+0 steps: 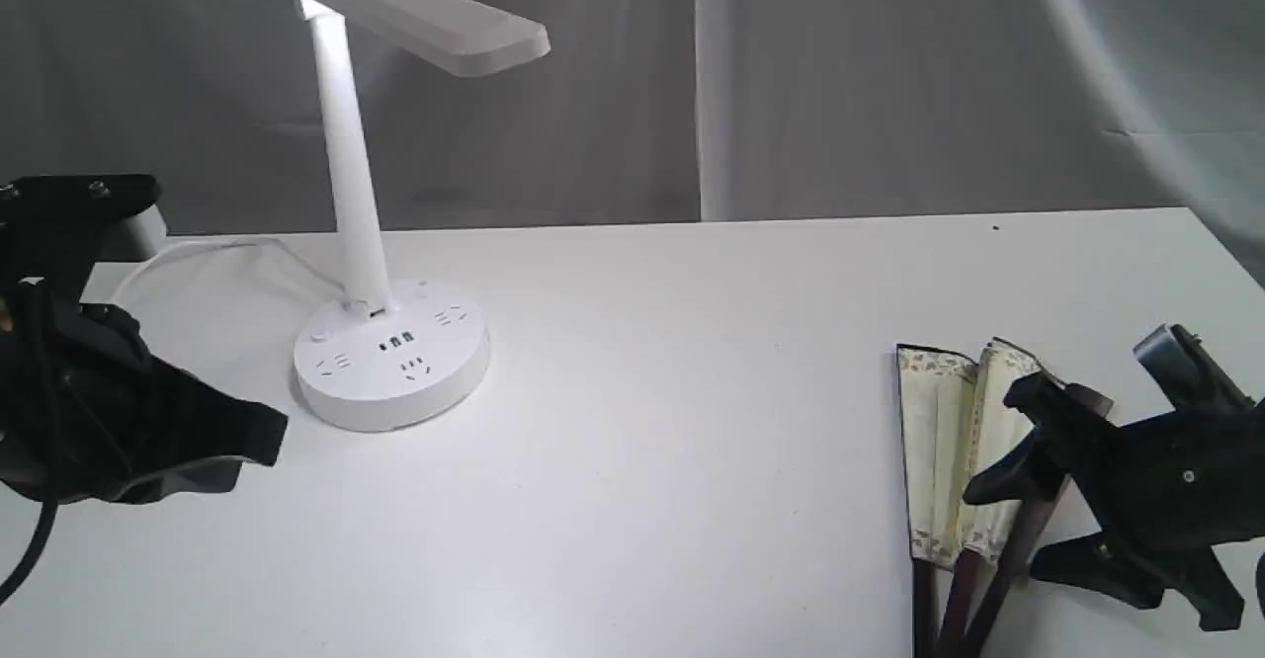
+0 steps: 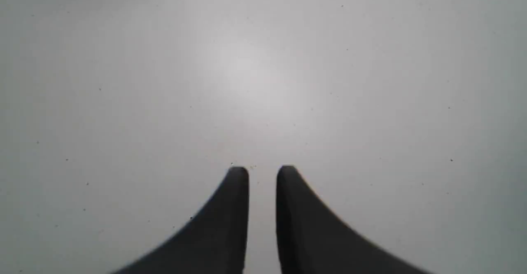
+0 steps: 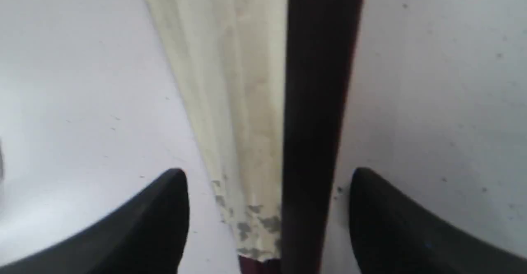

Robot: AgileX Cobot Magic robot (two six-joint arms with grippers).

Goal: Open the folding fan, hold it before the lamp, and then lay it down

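With the right pincer [image 3: 267,175] spread wide astride the dark outer rib [image 3: 321,101] of the folding fan [image 1: 949,441], lying barely opened on the tabletop [image 1: 692,391] directly beneath, lower squarely and close on that rib alone, sparing the cream paper just beside it. Bring in the left pincer [image 2: 262,171], narrowly apart and empty, from near the lamp [image 1: 390,362], well away.

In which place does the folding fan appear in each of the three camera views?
Exterior view: the folding fan lies at the lower right, on the table, under the right gripper.
Left wrist view: not in it.
Right wrist view: it fills the middle, between the open gripper's fingers.
Shared landmark: the dark guard, beside the cream leaf in exterior and right wrist views.
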